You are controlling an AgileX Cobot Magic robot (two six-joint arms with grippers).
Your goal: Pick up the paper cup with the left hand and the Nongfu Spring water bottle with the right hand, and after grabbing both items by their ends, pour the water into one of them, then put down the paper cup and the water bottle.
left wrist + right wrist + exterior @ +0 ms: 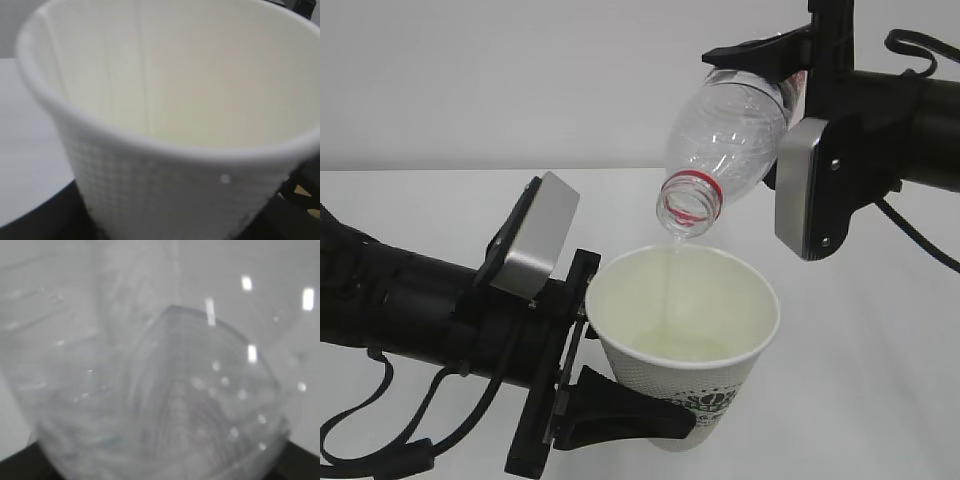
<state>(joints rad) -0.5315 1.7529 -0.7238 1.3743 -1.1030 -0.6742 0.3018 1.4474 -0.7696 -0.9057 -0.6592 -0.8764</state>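
The white paper cup [685, 340] is held upright low in the exterior view, its lower part clamped by my left gripper [665, 405]; one black finger [620, 415] shows at its side. Above it, the clear Nongfu Spring water bottle [730, 130] tilts mouth-down, red neck ring [692, 195] over the rim. My right gripper [775, 85] is shut on its base end. A thin stream of water [670, 270] falls into the cup, where a shallow pool [675, 345] lies. The cup [165, 115] fills the left wrist view, and the blurred bottle [160, 390] fills the right wrist view.
A white table [880, 380] lies under both arms, with a plain pale wall behind. Black cables hang from the left arm [400, 310] and the right arm [900, 110].
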